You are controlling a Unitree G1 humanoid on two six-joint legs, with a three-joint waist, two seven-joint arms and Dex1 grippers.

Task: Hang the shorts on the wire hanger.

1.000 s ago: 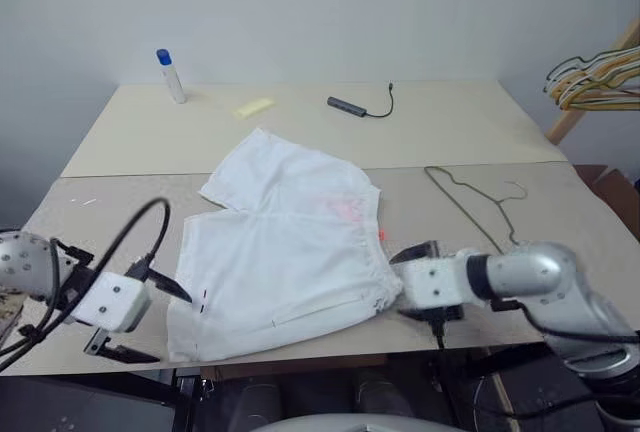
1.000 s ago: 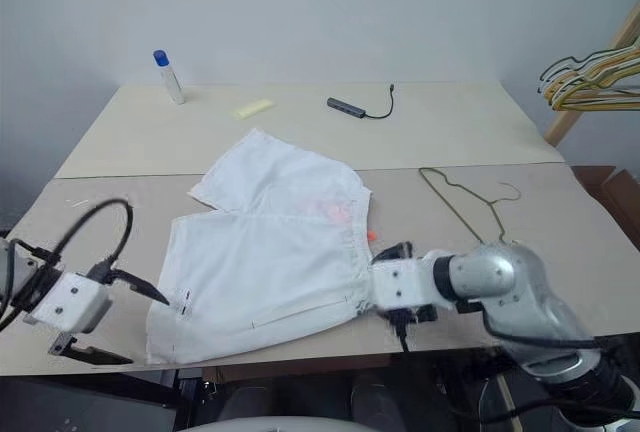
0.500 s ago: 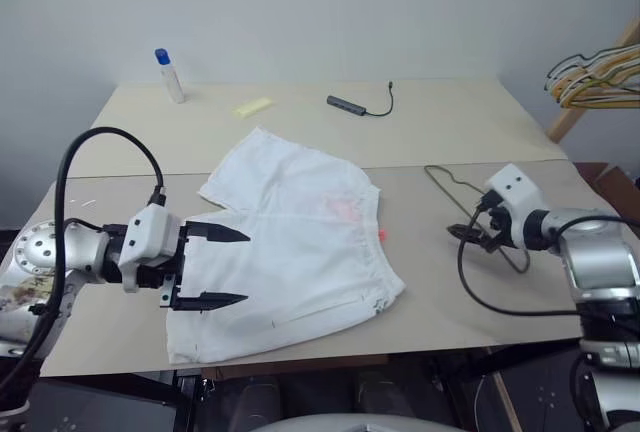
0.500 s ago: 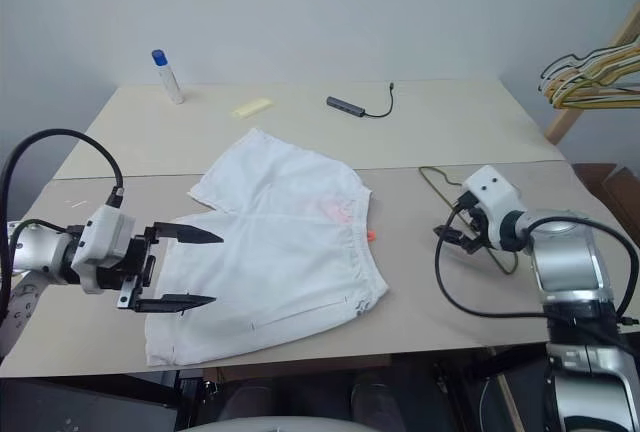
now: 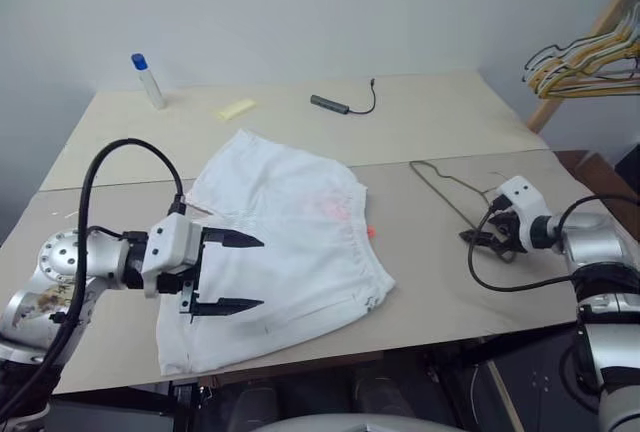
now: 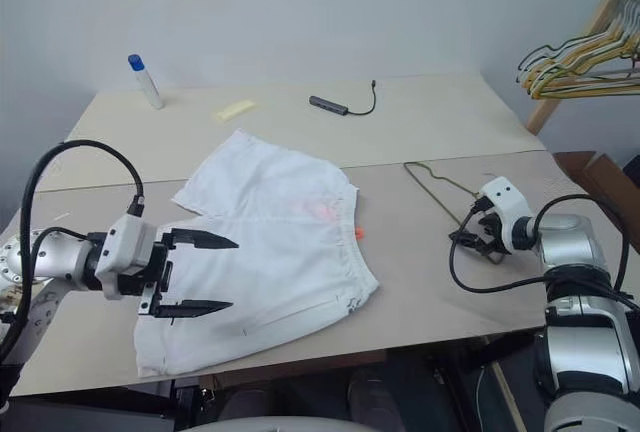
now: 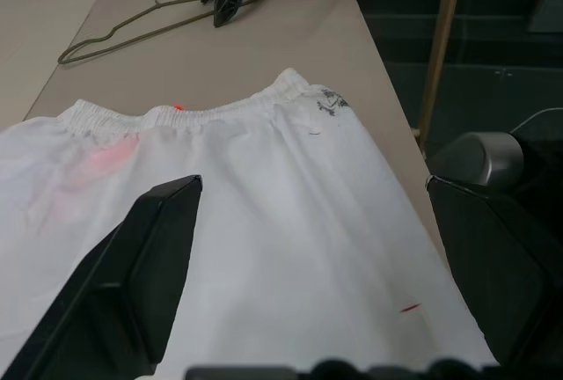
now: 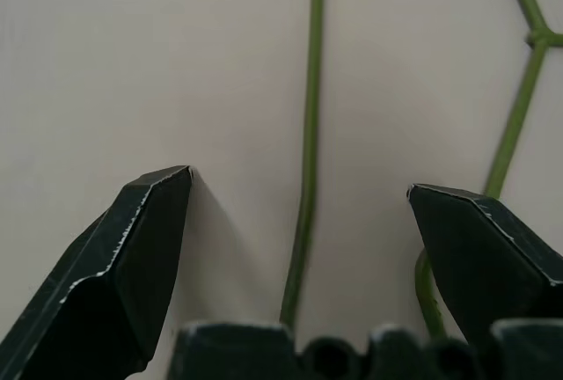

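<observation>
Left eye view: white shorts (image 5: 282, 242) flat on tabletop (image 5: 420, 132), pink-stained; left gripper (image 5: 248, 272) jaws apart above them; right gripper (image 8: 299, 188) jaws apart straddling hanger (image 5: 455, 188) wire.

The shorts (image 5: 275, 247), white cloth with an elastic waistband and a faint pink stain near the waist, lie spread flat on the table at lower centre of the frame. The wire hanger (image 5: 452, 188), thin and olive-grey, lies flat at centre right, apart from them.
</observation>
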